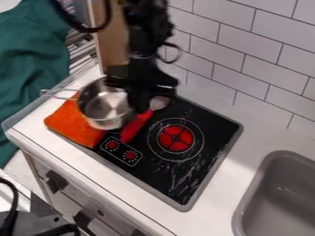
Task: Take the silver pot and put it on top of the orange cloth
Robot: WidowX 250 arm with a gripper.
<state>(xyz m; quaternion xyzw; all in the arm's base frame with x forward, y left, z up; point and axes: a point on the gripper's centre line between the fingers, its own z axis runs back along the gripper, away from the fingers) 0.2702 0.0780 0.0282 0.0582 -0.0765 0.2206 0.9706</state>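
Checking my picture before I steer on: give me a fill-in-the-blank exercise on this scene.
The cloth is coloured ____.
The pot has its handle towards the picture's ____ edge.
The utensil between pot and burner has a handle coloured ____.
In the picture, the sink lies to the ____ of the stove.
Missing words: orange; left; red; right.

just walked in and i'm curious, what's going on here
A black robot arm has its pincer right at the right-hand edge of a silver pot. The pot is partly over an orange cloth beside the stove's dials; I can't tell whether it rests there or is held up. A red-handled utensil is over the black stovetop, next to the pot. The job is to get the pot onto the cloth.
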